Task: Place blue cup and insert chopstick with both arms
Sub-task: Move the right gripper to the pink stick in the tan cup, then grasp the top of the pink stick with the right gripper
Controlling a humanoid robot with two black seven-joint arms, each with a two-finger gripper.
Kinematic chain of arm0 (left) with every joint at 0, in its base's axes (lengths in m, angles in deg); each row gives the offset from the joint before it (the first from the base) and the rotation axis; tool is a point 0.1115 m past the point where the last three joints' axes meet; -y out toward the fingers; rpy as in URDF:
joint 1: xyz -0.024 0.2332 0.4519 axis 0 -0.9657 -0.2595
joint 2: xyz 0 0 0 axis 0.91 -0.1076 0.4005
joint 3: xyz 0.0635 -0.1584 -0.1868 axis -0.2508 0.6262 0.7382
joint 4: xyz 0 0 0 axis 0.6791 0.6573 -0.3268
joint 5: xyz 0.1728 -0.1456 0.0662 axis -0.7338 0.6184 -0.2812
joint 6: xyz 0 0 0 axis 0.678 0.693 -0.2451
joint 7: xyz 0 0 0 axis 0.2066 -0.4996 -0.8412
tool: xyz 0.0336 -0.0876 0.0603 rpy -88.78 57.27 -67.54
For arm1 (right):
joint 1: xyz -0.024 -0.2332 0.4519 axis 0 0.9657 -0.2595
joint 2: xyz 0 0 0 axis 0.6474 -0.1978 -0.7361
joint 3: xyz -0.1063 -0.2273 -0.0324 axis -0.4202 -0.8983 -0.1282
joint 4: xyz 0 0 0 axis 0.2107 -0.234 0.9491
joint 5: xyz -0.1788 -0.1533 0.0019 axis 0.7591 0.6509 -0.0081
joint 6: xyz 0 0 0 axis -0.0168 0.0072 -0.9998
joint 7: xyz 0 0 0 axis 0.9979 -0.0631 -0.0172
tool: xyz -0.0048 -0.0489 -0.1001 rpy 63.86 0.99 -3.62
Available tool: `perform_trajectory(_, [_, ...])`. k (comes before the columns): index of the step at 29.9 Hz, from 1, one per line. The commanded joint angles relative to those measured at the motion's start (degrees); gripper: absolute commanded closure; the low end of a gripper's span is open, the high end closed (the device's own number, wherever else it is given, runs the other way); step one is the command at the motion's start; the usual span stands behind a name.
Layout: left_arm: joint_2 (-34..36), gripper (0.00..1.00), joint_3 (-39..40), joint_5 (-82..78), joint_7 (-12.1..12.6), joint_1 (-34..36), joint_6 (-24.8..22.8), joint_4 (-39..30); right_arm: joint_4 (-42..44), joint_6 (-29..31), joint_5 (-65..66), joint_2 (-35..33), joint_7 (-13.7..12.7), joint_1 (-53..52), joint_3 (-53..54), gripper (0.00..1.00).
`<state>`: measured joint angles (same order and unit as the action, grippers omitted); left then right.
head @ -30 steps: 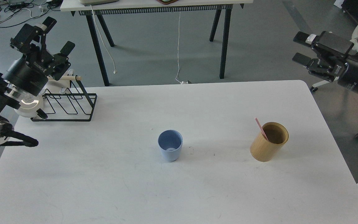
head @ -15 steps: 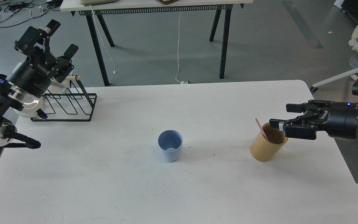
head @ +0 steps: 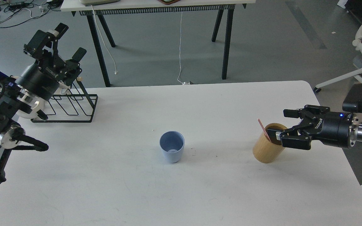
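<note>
The blue cup [head: 172, 146] stands upright at the centre of the white worktop [head: 181, 188], well apart from both arms. At the right of the frame a tan wooden holder [head: 267, 147] carries a pink chopstick [head: 264, 130] leaning toward the upper left. The right hand [head: 281, 125] sits at the holder's rim, fingers spread, one finger over the opening; white lettering on its body is too small to read. In the upper left, the left hand [head: 68, 40] is released, raised above a black wire rack [head: 71, 106], with similar unreadable white lettering.
</note>
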<state>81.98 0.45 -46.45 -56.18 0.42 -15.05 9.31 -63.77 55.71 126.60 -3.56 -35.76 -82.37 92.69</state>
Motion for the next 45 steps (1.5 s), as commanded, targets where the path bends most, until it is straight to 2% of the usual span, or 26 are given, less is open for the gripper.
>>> perform_trajectory(1, [0.0, 0.04, 0.0, 0.0, 0.0, -0.2, 0.0, 0.1, 1.8, 0.0, 1.0, 2.5, -0.3, -0.1, 0.0, 0.02])
perform_trajectory(7, [-0.7, 0.03, 0.0, 0.0, 0.0, -0.3, 0.0, 0.8, 4.3, 0.0, 1.1, 5.7, -1.3, 0.2, -0.1, 0.04])
perform_trajectory(10, [-1.4, 0.03, 0.0, 0.0, 0.0, -0.3, 0.0, 1.7, 5.5, 0.0, 1.1, 7.7, -1.5, -0.1, -1.2, 0.08])
perform_trajectory(13, [-2.1, 0.03, 0.0, 0.0, 0.0, -0.4, 0.0, 2.1, 5.8, 0.0, 1.1, 8.7, -1.6, -0.2, -1.4, 0.2])
perform_trajectory(18, [-2.7, 0.02, 0.0, 0.0, 0.0, -0.5, 0.0, 3.2, 5.8, 0.0, 1.1, 9.0, -1.8, -0.1, -1.5, 0.48])
perform_trajectory(32, [-3.5, 0.02, 0.0, 0.0, 0.0, -0.5, 0.0, 4.1, 5.5, -0.2, 0.9, 8.2, -2.4, 0.1, -1.4, 0.73])
perform_trajectory(38, [-3.7, 0.02, 0.0, 0.0, 0.0, -0.7, 0.0, 4.2, 5.5, -1.9, 0.9, 8.2, -2.4, 0.1, -1.4, 0.78])
perform_trajectory(45, [-3.7, 0.02, 0.0, 0.0, 0.0, -0.7, 0.0, 4.3, 5.5, -1.9, 0.9, 8.2, -2.4, 0.1, -1.3, 0.89])
